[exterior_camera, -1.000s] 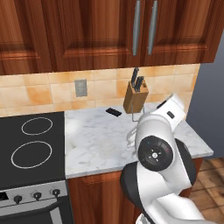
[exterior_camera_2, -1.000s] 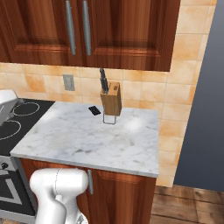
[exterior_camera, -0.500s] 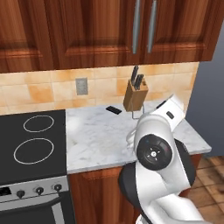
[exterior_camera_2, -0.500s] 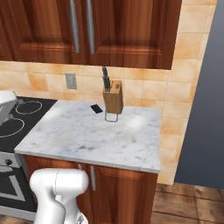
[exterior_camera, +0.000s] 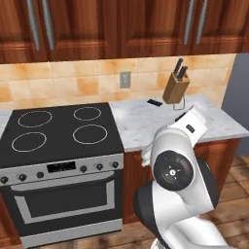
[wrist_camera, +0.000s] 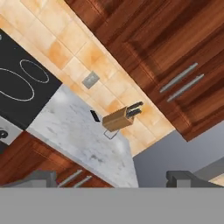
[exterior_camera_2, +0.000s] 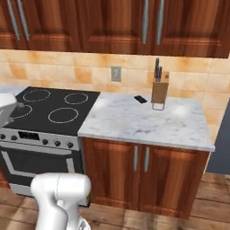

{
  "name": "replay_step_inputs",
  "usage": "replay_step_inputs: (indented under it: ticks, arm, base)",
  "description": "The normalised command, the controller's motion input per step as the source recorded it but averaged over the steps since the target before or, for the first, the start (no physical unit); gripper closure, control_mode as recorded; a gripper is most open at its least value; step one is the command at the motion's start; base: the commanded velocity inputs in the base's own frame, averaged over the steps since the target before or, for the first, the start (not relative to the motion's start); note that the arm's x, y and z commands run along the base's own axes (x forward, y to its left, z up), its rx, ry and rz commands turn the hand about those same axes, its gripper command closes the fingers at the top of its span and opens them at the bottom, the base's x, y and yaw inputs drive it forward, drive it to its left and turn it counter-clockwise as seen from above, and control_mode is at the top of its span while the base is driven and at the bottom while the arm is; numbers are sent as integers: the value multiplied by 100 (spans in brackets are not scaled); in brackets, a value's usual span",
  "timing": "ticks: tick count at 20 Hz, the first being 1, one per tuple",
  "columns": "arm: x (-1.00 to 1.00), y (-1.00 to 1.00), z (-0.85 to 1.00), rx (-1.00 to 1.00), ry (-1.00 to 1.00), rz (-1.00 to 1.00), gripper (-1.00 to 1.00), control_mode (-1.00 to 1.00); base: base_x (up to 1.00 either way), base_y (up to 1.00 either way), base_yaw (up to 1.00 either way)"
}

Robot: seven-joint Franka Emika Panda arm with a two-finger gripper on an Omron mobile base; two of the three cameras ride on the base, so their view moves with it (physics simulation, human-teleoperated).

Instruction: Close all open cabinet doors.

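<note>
Overhead, the cabinet doors sit flush above the knife block.

The cabinet doors are cut off by the top edge in both base views, so their upper parts and hinge sides stay unseen. The arm's white body hides part of the counter front in the left base view. A small dark flat item beside the knife block is too small to identify.
</note>
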Motion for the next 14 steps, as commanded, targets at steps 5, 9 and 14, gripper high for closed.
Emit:
replay_step_inputs:
  ticks: [5,9,14]
  arm:
    - [0,0,0,0,0,0,-100,100]
    - [0,0,0,0,0,0,-100,100]
    - [0,0,0,0,0,0,-100,100]
  base:
    - [-40,100,0]
    - [-37,100,0]
    - [-40,100,0]
